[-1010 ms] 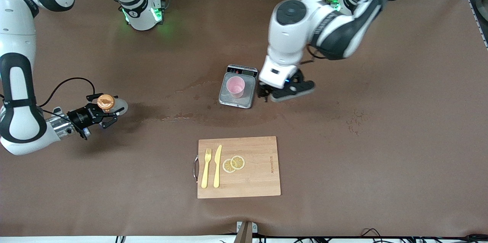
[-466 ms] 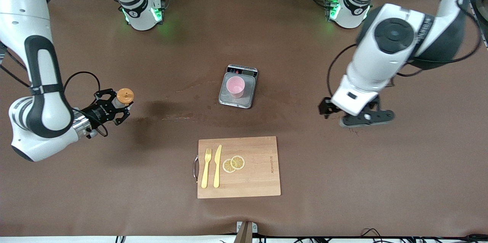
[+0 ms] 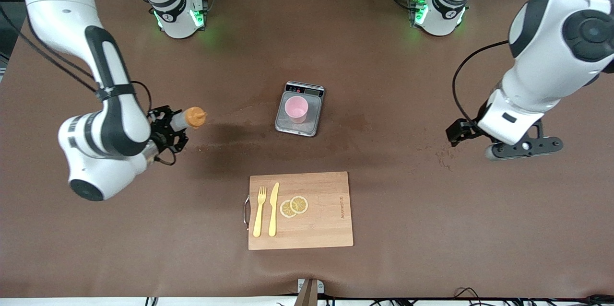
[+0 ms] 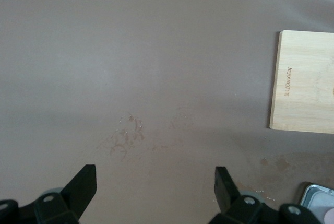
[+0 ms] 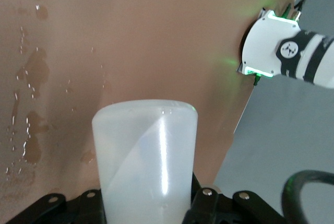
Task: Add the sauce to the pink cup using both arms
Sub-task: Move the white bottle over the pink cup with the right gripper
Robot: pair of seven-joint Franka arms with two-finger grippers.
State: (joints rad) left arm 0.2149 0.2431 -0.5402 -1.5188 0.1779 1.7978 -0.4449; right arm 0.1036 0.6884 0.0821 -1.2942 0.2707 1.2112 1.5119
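The pink cup (image 3: 296, 108) stands upright on the steel plate of a small scale (image 3: 309, 126) at mid-table. My right gripper (image 3: 167, 128) is shut on the sauce bottle (image 3: 182, 120) and holds it in the air, lying sideways, its orange nozzle cap (image 3: 195, 117) pointing toward the scale, over the table toward the right arm's end. In the right wrist view the bottle's whitish body (image 5: 146, 156) fills the space between the jaws. My left gripper (image 3: 523, 147) is open and empty, high over bare table toward the left arm's end; its fingers (image 4: 83, 187) stand wide apart.
A wooden cutting board (image 3: 326, 210) with a yellow fork (image 3: 259, 212), a knife (image 3: 274, 209) and two lemon slices (image 3: 294, 205) lies nearer the front camera than the scale. Wet stains (image 3: 230, 145) mark the cloth by the scale.
My right arm has carried the bottle toward the scale and turned its nozzle to point at it. My left arm has swung away from the scale toward its own end of the table.
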